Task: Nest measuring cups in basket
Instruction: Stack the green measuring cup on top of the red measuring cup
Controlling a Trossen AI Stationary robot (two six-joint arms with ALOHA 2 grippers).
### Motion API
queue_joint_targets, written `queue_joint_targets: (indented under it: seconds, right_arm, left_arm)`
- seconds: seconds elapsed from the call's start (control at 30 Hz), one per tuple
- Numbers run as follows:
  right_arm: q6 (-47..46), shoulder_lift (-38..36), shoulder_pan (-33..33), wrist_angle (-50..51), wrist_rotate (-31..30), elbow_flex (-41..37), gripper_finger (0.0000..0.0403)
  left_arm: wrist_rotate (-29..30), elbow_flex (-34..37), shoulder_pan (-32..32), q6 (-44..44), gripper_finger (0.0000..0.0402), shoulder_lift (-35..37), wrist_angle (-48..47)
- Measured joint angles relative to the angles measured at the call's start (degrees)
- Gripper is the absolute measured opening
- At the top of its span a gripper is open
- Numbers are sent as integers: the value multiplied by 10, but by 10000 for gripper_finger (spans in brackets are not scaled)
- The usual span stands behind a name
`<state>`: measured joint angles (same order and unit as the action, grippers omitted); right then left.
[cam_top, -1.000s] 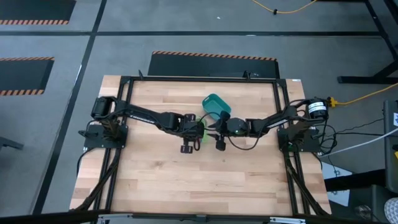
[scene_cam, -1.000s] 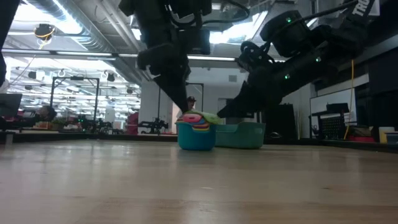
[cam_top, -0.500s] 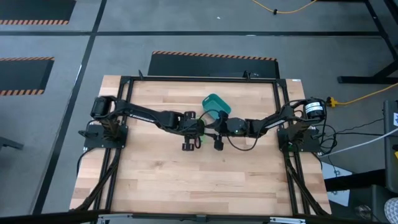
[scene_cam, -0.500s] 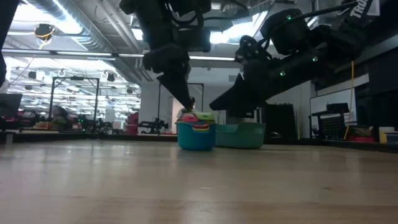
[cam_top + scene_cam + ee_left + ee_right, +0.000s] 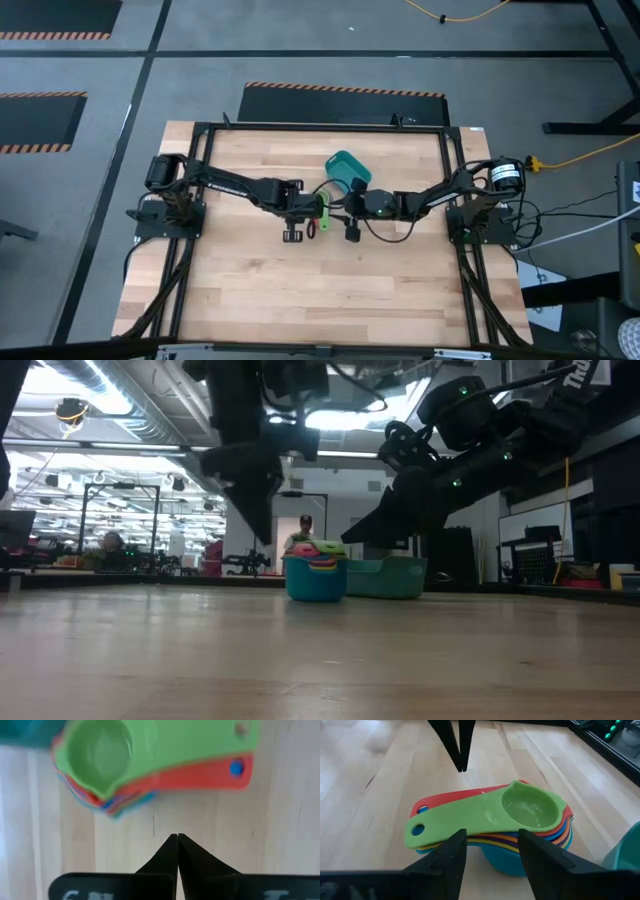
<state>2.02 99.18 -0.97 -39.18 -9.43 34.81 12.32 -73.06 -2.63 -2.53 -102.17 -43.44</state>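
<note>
Hovering my spread right gripper [image 5: 490,852] beside the nested measuring cups [image 5: 520,817] near the basket [image 5: 348,168]; my left gripper [image 5: 177,842], pressed together, hangs just left.

Nested measuring cups [image 5: 520,827] beside basket [image 5: 347,168]

**Colours on the counter**

The measuring cups [image 5: 520,820] stack green on top, then red, orange, yellow and blue beneath. The basket [image 5: 348,167] is teal. The counter [image 5: 300,290] is pale striped wood. Both arms are black, and the floor mats carry orange-and-black hazard edging [image 5: 345,90].
</note>
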Motion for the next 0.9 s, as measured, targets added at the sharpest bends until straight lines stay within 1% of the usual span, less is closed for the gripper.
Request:
queue_joint_targets:
  seconds: [0.07,0.17,0.23,0.37,0.67,0.77,0.9]
  right_arm:
    - [0,0,0,5,0,0,182]
    - [-2,0,0,5,0,0,182]
    - [-1,0,0,4,0,0,182]
    - [0,0,0,3,0,0,182]
    - [6,0,0,-5,0,0,182]
    - [16,0,0,-6,0,0,182]
    - [16,-1,0,-4,0,0,182]
  left_arm:
    - [0,-2,0,0,1,-6,32]
    - [-2,0,2,14,1,-10,53]
    - [-4,-2,3,26,1,-17,93]
    - [-4,-1,7,31,1,-18,116]
    - [-4,-1,10,30,4,-10,92]
    - [-4,-1,7,31,2,7,88]
    - [-4,-1,6,31,4,42,60]
